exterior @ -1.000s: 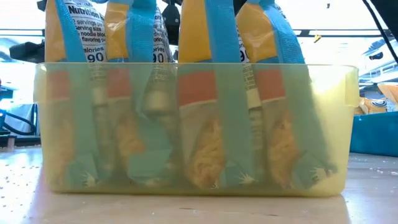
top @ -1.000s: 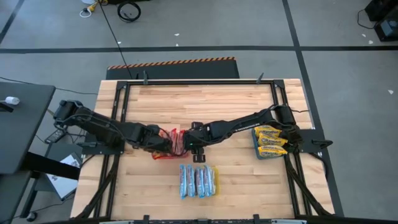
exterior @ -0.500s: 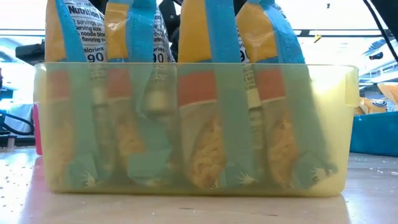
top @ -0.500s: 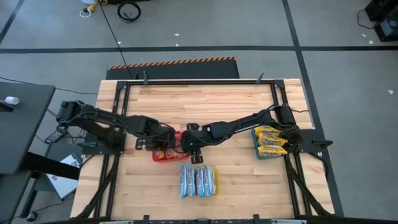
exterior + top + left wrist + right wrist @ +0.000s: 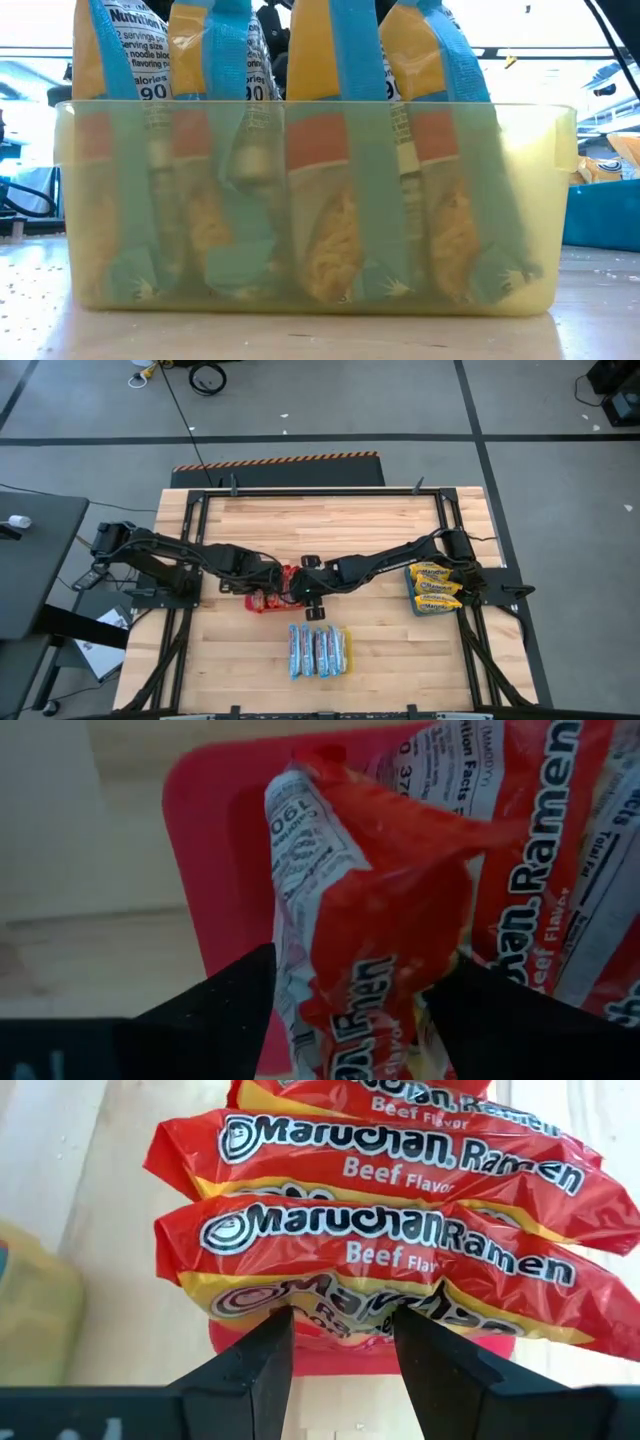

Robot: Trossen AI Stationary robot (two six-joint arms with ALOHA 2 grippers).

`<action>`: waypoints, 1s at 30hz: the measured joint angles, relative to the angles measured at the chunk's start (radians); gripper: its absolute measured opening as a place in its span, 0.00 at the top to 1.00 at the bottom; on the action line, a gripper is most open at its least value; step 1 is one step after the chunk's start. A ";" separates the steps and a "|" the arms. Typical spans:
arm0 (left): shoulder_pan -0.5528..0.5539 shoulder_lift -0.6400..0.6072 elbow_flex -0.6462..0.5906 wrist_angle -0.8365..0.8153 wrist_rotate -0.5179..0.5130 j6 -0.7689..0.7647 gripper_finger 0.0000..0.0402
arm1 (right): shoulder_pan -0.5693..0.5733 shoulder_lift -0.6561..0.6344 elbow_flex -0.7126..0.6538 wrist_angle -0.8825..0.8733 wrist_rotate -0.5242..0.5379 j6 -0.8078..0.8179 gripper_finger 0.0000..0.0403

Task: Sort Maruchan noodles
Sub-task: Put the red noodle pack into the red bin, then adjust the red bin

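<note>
Red Maruchan noodle packets lie stacked in a red tray at mid-table. My left gripper points down over the tray's left part. It is open, with a crumpled red packet standing between its fingers. My right gripper comes from the tray's right side and is part open at the nearest red packet of the stack. Blue packets stand in a yellow tray. Yellow packets fill a blue tray at the right. My left gripper has one finger on each side of the crumpled red packet, coming from above. I cannot tell whether the fingers touch it. My right gripper has the nearest packet's long edge between its two fingers, slanting down from the table's right. The wrapper bulges between them. The packet lies on the red tray's rim.
The yellow tray with blue packets stands near the front edge, close below both grippers. The blue tray with yellow packets sits beside the right arm's base. A black frame runs around the wooden table top.
My left gripper has moved slightly toward the far edge, ending over the red tray, with a red packet below it. My right gripper has stayed by the tray.
</note>
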State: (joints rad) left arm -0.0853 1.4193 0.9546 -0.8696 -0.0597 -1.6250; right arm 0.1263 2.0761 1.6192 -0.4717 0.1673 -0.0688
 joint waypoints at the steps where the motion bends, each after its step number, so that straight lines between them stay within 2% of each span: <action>1: 0.000 -0.007 0.000 -0.002 -0.005 0.018 0.36 | -0.001 -0.003 0.000 -0.008 -0.006 -0.001 0.56; 7: -0.032 -0.118 0.003 -0.030 -0.066 0.064 0.36 | -0.012 -0.046 0.006 -0.011 -0.105 0.003 0.56; 14: -0.031 -0.183 0.003 -0.049 -0.016 0.172 0.31 | -0.050 -0.058 0.006 0.048 -0.139 0.031 0.56; 18: -0.029 -0.208 0.002 -0.151 0.007 0.210 0.25 | -0.059 -0.061 0.005 -0.036 -0.143 0.017 0.56; 26: -0.037 -0.327 0.002 -0.172 -0.080 0.336 0.22 | -0.051 -0.091 0.004 -0.220 -0.153 -0.021 0.56; 30: -0.036 -0.369 0.002 -0.170 -0.124 0.397 0.23 | -0.052 -0.084 0.003 -0.258 -0.167 -0.018 0.56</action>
State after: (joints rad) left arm -0.1215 1.0503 0.9569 -1.0396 -0.1834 -1.2283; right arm 0.0742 1.9919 1.6221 -0.7295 0.0002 -0.0871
